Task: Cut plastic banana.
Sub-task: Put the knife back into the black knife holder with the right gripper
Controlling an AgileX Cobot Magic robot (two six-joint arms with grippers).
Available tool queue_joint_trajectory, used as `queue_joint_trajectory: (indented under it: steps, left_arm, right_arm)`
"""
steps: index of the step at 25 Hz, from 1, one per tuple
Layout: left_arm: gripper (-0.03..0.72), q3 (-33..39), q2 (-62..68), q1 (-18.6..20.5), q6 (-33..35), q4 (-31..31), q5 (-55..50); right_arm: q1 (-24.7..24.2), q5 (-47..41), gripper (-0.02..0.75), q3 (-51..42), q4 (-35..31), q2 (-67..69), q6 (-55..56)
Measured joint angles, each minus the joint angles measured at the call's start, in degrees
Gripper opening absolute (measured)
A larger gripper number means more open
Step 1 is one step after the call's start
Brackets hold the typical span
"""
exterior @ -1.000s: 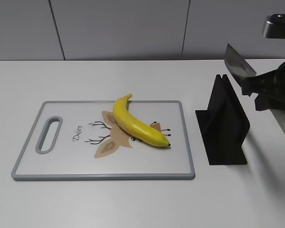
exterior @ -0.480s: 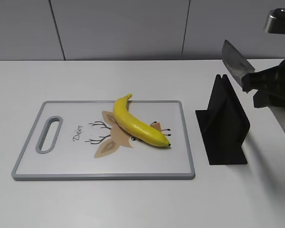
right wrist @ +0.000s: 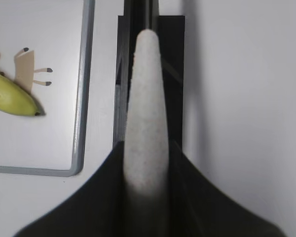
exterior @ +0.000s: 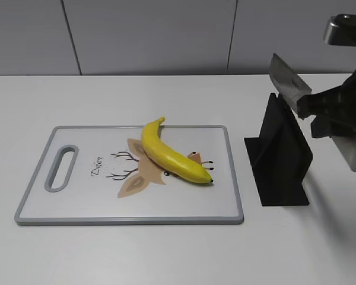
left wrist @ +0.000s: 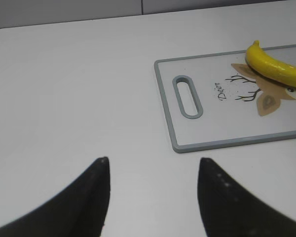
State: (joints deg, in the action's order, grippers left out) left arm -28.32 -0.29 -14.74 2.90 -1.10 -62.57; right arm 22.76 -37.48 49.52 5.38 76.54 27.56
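Your right gripper (right wrist: 145,163) clamps the knife (exterior: 291,83) above its stand (exterior: 282,157); your left gripper (left wrist: 153,197) hangs open, with the banana (exterior: 172,155) on the board (exterior: 47,205).

The plastic banana (exterior: 173,155) looks glossy; the knife blade (exterior: 288,81) is dull metal, the tabletop (exterior: 136,249) matt white.
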Motion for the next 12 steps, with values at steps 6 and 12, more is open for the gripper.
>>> queue_joint_trajectory:
  steps: [6, 12]
  left_arm:
    - [0.525, 0.0, 0.0, 0.0, 0.0, 0.0, 0.0]
    - [0.503, 0.0, 0.0, 0.0, 0.0, 0.0, 0.0]
  right_arm:
    - [0.0, 0.5, 0.176, 0.0, 0.0, 3.9, 0.0]
    - [0.0, 1.3, 0.176, 0.0, 0.0, 6.5, -0.1]
